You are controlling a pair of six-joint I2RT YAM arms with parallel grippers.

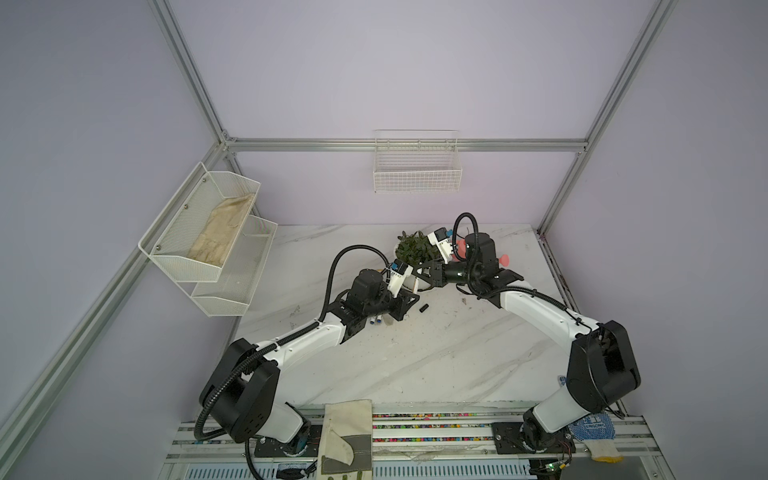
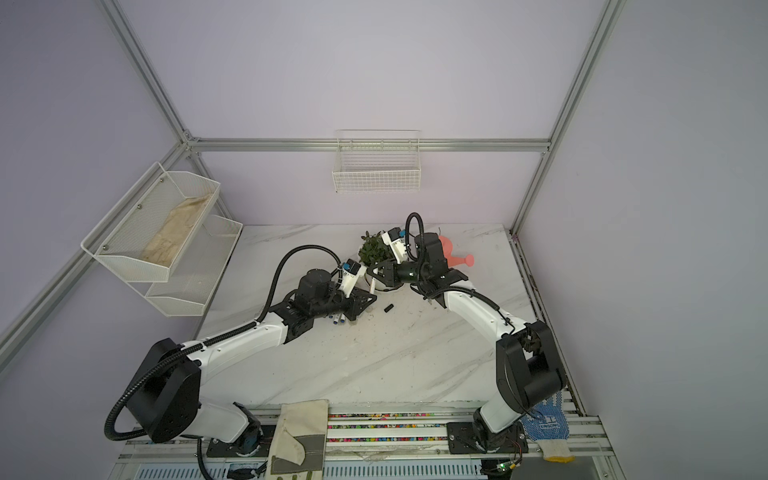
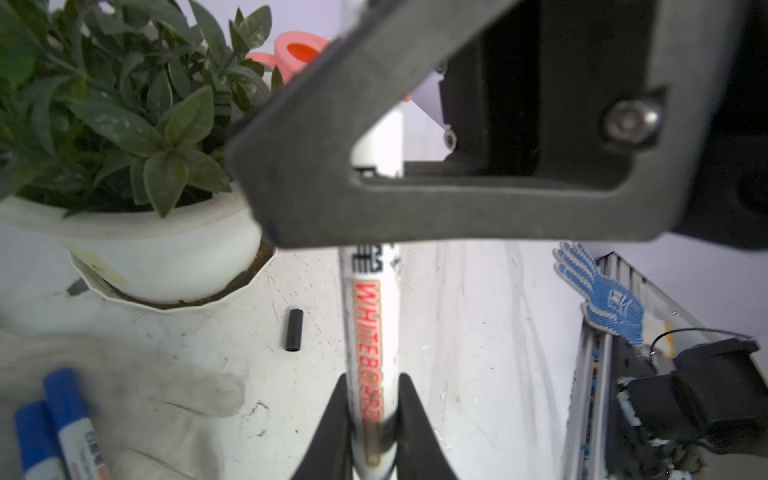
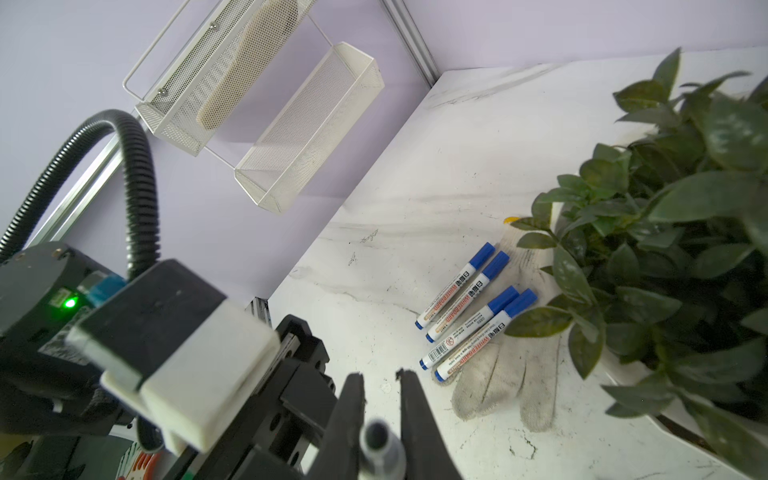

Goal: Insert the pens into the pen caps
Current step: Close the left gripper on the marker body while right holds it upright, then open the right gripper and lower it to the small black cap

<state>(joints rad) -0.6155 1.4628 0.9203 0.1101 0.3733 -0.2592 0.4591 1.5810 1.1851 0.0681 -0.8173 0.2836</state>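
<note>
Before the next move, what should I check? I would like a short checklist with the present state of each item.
1. Grip of the right pincer on the pen: ok, shut on the barrel.
2. Whether the left pincer is free of the pen: cannot tell; its fingers flank the barrel closely.
3. Access to the black cap: ok, it lies alone on the table, apart from the plant pot.
4. Open end of the cap: cannot tell which.
5. Caps on the other four pens: ok, blue caps on; they lie by the glove.
</note>
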